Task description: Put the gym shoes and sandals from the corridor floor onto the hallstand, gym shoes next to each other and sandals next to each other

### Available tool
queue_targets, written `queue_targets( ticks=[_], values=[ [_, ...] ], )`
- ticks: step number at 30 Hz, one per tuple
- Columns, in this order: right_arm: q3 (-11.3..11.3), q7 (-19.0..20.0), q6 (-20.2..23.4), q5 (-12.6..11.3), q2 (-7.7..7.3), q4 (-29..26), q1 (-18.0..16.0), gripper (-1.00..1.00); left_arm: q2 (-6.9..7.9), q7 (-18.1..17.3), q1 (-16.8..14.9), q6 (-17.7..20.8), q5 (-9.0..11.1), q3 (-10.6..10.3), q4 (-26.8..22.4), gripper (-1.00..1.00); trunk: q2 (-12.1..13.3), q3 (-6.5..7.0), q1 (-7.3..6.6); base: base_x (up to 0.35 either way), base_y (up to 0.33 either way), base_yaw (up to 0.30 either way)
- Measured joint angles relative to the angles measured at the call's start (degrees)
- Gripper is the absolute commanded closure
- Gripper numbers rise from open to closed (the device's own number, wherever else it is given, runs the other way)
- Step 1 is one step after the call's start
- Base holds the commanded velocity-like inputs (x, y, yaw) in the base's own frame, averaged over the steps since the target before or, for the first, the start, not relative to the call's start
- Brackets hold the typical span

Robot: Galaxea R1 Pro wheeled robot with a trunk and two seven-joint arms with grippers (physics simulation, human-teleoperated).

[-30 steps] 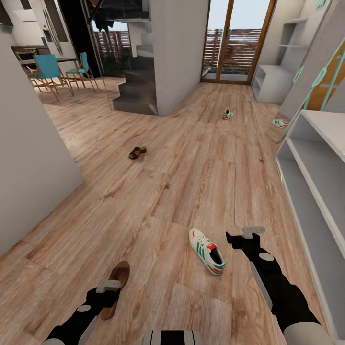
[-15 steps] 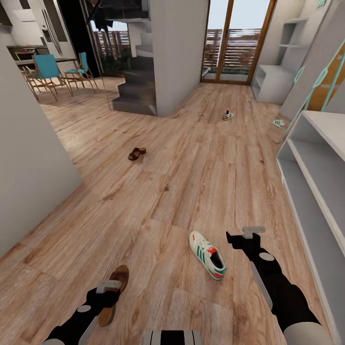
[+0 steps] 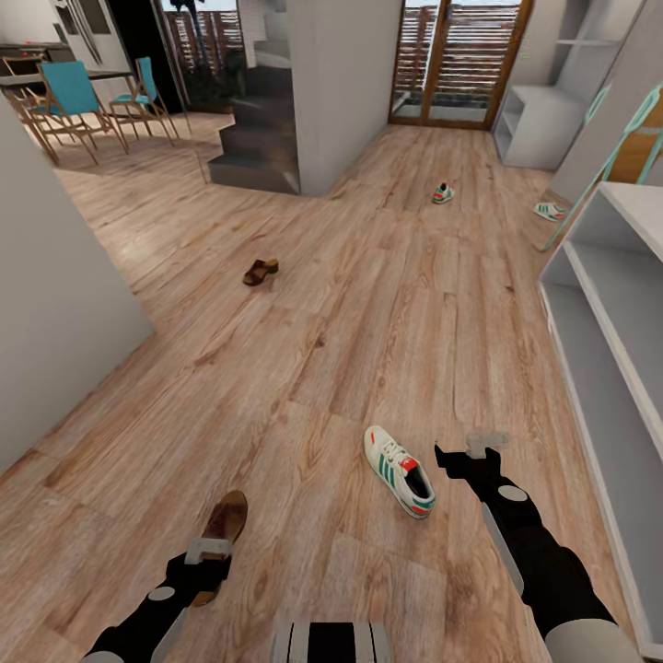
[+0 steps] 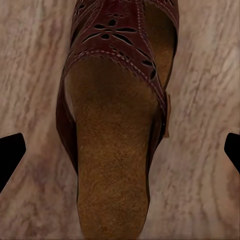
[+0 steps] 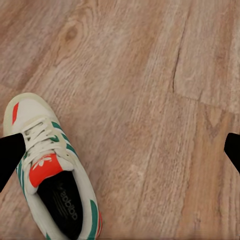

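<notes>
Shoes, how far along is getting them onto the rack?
Nothing is racked yet. All four lie on the floor: the near sandal under the open left gripper, the near sneaker beside the open right gripper, the far sandal and far sneaker further up the corridor. Neither gripper holds anything. The rack stands close by on the right, but every pick and placement remains.

I'm getting bright, even daylight from the glass doors (image 3: pixel 459 60). Shadows stay soft. Edges bow wide; wrist views look slightly soft.
</notes>
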Motion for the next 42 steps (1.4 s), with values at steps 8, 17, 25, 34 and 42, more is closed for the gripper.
queue_targets(
  ticks=[8,17,25,34,42],
  values=[
    [0.00,0.00,0.00,0.00,0.00,0.00,0.00,-1.00,0.06,0.00,0.02,-0.03,0.00,-0.05,0.00,-1.00,-0.11,-2.50,0.21,0.000,0.000,0.000],
    [0.00,0.00,0.00,0.00,-0.01,0.00,0.00,-1.00,0.14,0.04,0.11,-0.25,0.00,-0.10,0.00,-1.00,-0.23,-5.31,0.44,0.000,0.000,0.000],
    [0.00,0.00,0.00,0.00,0.00,0.00,0.00,-1.00,0.32,0.00,0.17,-7.16,-0.05,-0.06,0.58,-1.00,-0.30,-7.05,0.56,0.000,0.000,0.000],
    [0.00,0.00,-0.07,0.00,-0.06,0.00,0.00,-1.00,0.57,0.07,0.17,-8.23,-0.05,0.00,0.95,-1.00,-0.30,-7.14,0.56,0.000,0.000,0.001],
    [0.00,0.00,-0.03,0.00,-0.04,0.02,-0.01,-1.00,0.62,0.08,0.17,-8.41,-0.06,0.03,0.96,-1.00,-0.35,-8.32,0.67,0.000,0.000,0.066]
  ],
)
